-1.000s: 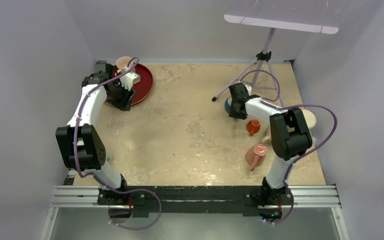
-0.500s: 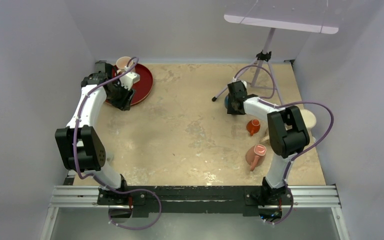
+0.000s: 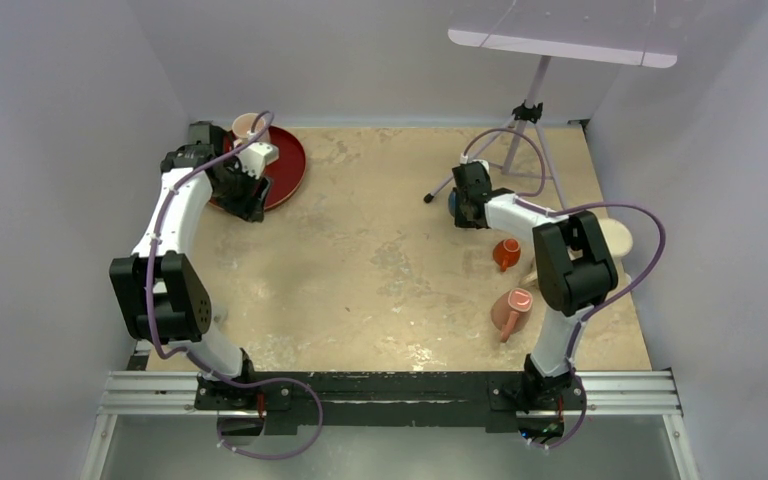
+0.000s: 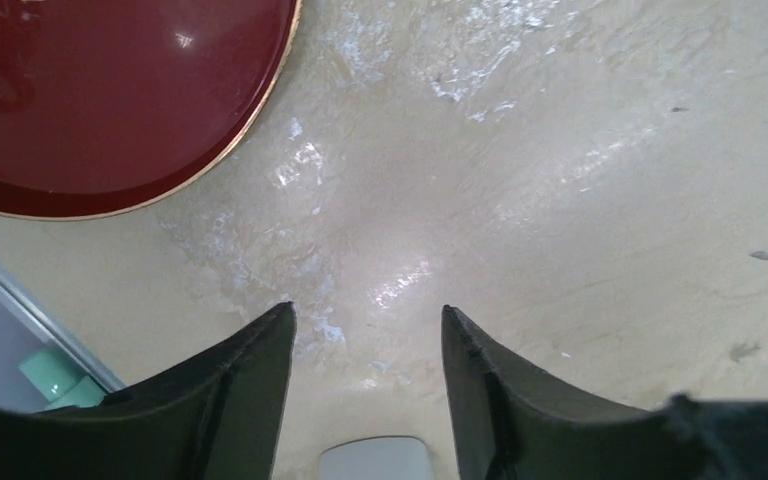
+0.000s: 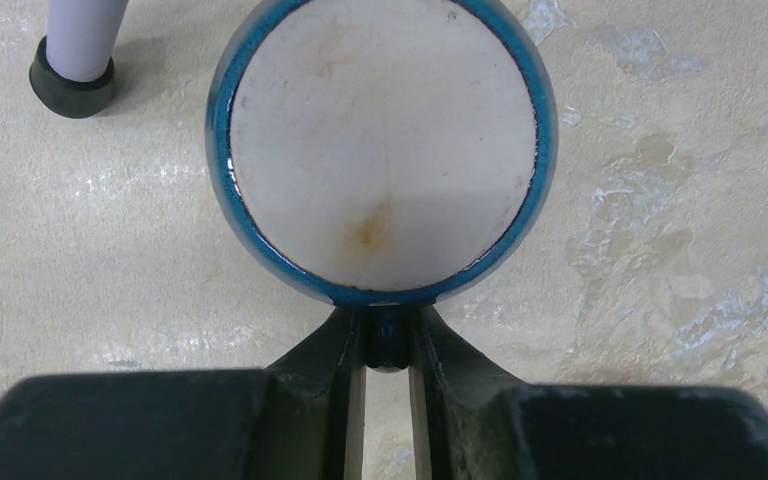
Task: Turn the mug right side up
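The mug [image 5: 380,150] is blue-glazed and stands upside down on the table, its pale unglazed base facing my right wrist camera. Its handle [image 5: 387,340] points toward me and sits pinched between the jaws of my right gripper [image 5: 387,322], which is shut on it. From above, only a sliver of the blue mug [image 3: 453,208] shows beside the right gripper [image 3: 466,204] at the back right. My left gripper [image 4: 367,315] hangs open over bare table beside the red plate [image 4: 110,100], holding nothing; in the top view the left gripper [image 3: 245,196] is at the back left.
A tripod [image 3: 525,115] stands right behind the mug, one rubber foot [image 5: 72,75] close to its left. An orange mug [image 3: 506,252], a pink mug [image 3: 512,310] and a cream dish [image 3: 620,235] lie along the right side. The red plate [image 3: 285,165] carries a cream cup [image 3: 246,125].
My right gripper has slid a little further back toward the tripod and its jaws have closed on the mug's handle. The left arm has barely moved.
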Controlling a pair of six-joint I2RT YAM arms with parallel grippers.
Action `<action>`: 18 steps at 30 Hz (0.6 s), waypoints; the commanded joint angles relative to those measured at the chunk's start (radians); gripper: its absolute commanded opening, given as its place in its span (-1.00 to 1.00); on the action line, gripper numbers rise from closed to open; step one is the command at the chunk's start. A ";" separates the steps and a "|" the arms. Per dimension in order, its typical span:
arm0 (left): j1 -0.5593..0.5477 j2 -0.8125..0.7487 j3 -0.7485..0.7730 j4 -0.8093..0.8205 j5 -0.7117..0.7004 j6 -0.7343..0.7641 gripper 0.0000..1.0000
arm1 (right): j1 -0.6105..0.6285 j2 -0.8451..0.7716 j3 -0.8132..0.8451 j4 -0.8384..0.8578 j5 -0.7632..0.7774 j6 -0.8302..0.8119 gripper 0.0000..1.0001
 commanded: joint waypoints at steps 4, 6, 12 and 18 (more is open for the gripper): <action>-0.002 -0.022 0.168 -0.156 0.297 -0.209 0.43 | 0.009 -0.169 0.012 -0.010 -0.220 0.031 -1.00; -0.001 -0.033 0.191 -0.178 0.403 -0.253 0.48 | 0.036 -0.235 0.013 -0.015 -0.317 0.059 -1.00; -0.021 -0.073 0.246 -0.184 0.711 -0.413 0.61 | 0.188 -0.339 0.117 -0.015 -0.522 0.136 -1.00; -0.131 -0.109 0.203 0.043 0.880 -0.740 0.62 | 0.219 -0.314 0.242 0.224 -0.758 0.317 -1.00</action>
